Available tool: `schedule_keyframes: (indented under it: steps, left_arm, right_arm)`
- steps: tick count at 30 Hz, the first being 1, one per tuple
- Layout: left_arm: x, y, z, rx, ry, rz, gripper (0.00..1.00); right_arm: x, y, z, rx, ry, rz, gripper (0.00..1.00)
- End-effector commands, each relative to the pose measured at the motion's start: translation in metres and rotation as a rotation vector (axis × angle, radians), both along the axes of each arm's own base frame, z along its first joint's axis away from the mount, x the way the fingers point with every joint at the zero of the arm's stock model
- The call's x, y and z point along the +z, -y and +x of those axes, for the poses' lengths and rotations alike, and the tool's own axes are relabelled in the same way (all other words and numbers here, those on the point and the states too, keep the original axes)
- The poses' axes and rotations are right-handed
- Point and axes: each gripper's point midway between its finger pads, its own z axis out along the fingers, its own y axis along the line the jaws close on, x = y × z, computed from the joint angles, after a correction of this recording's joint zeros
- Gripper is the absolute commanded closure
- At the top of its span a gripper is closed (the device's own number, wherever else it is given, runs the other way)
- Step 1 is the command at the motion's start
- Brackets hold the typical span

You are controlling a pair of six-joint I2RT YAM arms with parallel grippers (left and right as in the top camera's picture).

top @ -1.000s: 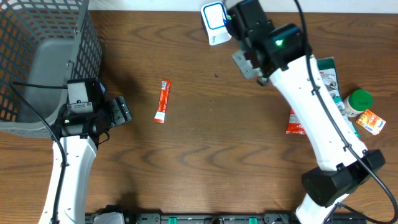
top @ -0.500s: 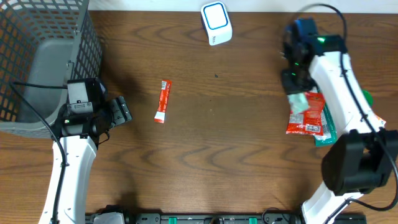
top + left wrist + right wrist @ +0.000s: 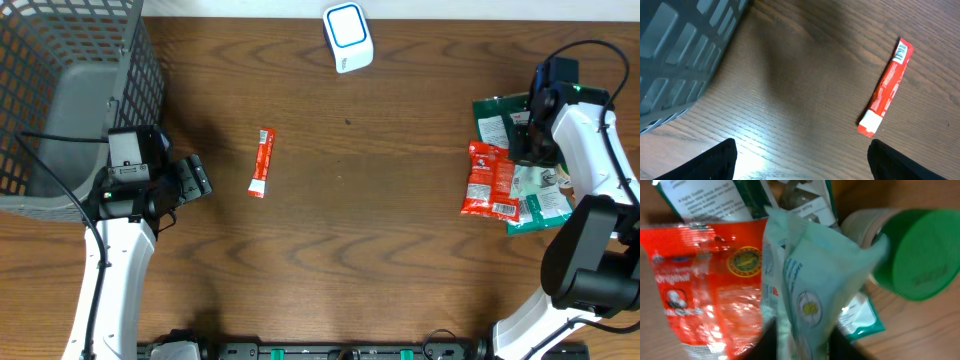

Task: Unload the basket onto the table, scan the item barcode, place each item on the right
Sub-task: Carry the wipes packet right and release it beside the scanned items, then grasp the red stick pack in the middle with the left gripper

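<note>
The white barcode scanner (image 3: 348,37) with a blue-ringed window stands at the table's far edge. My right gripper (image 3: 528,140) hangs over a pile of items at the right. In the right wrist view a pale mint packet (image 3: 815,280) stands between that gripper's (image 3: 802,342) dark fingers; blur hides whether they press on it. A red stick packet (image 3: 262,162) lies flat at centre left, its barcode end (image 3: 901,51) facing up. My left gripper (image 3: 195,177) is open and empty a little left of the stick (image 3: 886,86), above bare wood (image 3: 801,160).
A grey mesh basket (image 3: 60,60) fills the far left corner, right behind the left arm. The right pile holds a red snack bag (image 3: 488,180), green pouches (image 3: 495,118) and a green-lidded bottle (image 3: 910,255).
The right arm has swung from the scanner to the right-hand pile, carrying the pale packet down among the bags. Its fingers now stand wider apart. The left arm has not moved.
</note>
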Motion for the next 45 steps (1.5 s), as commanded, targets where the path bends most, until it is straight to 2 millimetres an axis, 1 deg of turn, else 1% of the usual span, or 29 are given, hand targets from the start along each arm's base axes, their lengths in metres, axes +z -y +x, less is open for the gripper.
schedule_keyframes:
  steps: [1,3,6,8,10,12,13,14,15,18,21,23,25,26,29,31,35,38,41,45]
  left_arm:
    - [-0.002,-0.007,-0.001,0.020,-0.012,0.020,0.16]
    - [-0.002,-0.007,-0.001,0.020,-0.012,0.020,0.16]
    - [-0.002,-0.007,-0.001,0.020,-0.012,0.020,0.16]
    - [-0.002,-0.007,-0.001,0.020,-0.012,0.020,0.16]
    - [-0.002,-0.007,-0.001,0.020,-0.012,0.020,0.16]
    - [-0.002,-0.007,-0.001,0.020,-0.012,0.020,0.16]
    - [-0.002,-0.007,-0.001,0.020,-0.012,0.020,0.16]
    - [-0.002,-0.007,-0.001,0.020,-0.012,0.020,0.16]
    - [-0.002,-0.007,-0.001,0.020,-0.012,0.020,0.16]
    - [-0.002,-0.007,-0.001,0.020,-0.012,0.020,0.16]
    - [-0.002,-0.007,-0.001,0.020,-0.012,0.020,0.16]
    - [-0.002,-0.007,-0.001,0.020,-0.012,0.020,0.16]
    - [-0.002,-0.007,-0.001,0.020,-0.012,0.020,0.16]
    - [-0.002,-0.007,-0.001,0.020,-0.012,0.020,0.16]
    - [-0.002,-0.007,-0.001,0.020,-0.012,0.020,0.16]
    - [-0.002,-0.007,-0.001,0.020,-0.012,0.020,0.16]
    - [-0.002,-0.007,-0.001,0.020,-0.012,0.020,0.16]
    - [-0.001,-0.007,-0.001,0.020,-0.008,0.020,0.16]
    - [-0.002,-0.007,-0.001,0.020,-0.011,0.020,0.16]
    - [-0.002,-0.007,-0.001,0.020,-0.011,0.020,0.16]
  right_arm:
    - [0.000,0.004,-0.002,-0.028,0.003,-0.013,0.45]
    - [0.000,0.004,-0.002,-0.028,0.003,-0.013,0.29]
    - [0.000,0.004,-0.002,-0.027,0.003,-0.013,0.11]
    - [0.000,0.003,-0.002,-0.027,0.004,-0.011,0.05]
    - [0.000,0.002,-0.002,-0.026,0.005,-0.006,0.01]
    - [-0.001,-0.004,0.000,-0.028,0.014,0.028,0.01]
    - [-0.003,-0.011,0.002,-0.029,0.027,0.075,0.01]
    - [-0.005,-0.024,0.008,-0.023,0.051,0.152,0.01]
    - [-0.005,-0.054,0.020,0.007,0.107,0.324,0.01]
    - [0.007,-0.102,0.037,0.069,0.191,0.600,0.01]
    - [0.027,-0.145,0.045,0.141,0.244,0.829,0.01]
    - [0.033,-0.167,0.043,0.180,0.238,0.903,0.01]
    - [0.033,-0.184,0.040,0.197,0.217,0.924,0.01]
    - [0.032,-0.200,0.035,0.214,0.187,0.933,0.01]
    - [0.029,-0.228,0.026,0.274,0.148,0.941,0.01]
    - [0.026,-0.245,0.022,0.289,0.129,0.934,0.05]
    - [0.012,-0.270,0.023,0.254,0.124,0.856,0.09]
    - [0.004,-0.288,0.020,0.288,0.125,0.797,0.09]
    - [0.001,-0.305,0.016,0.348,0.132,0.743,0.06]
    - [0.001,-0.325,0.013,0.406,0.146,0.721,0.05]
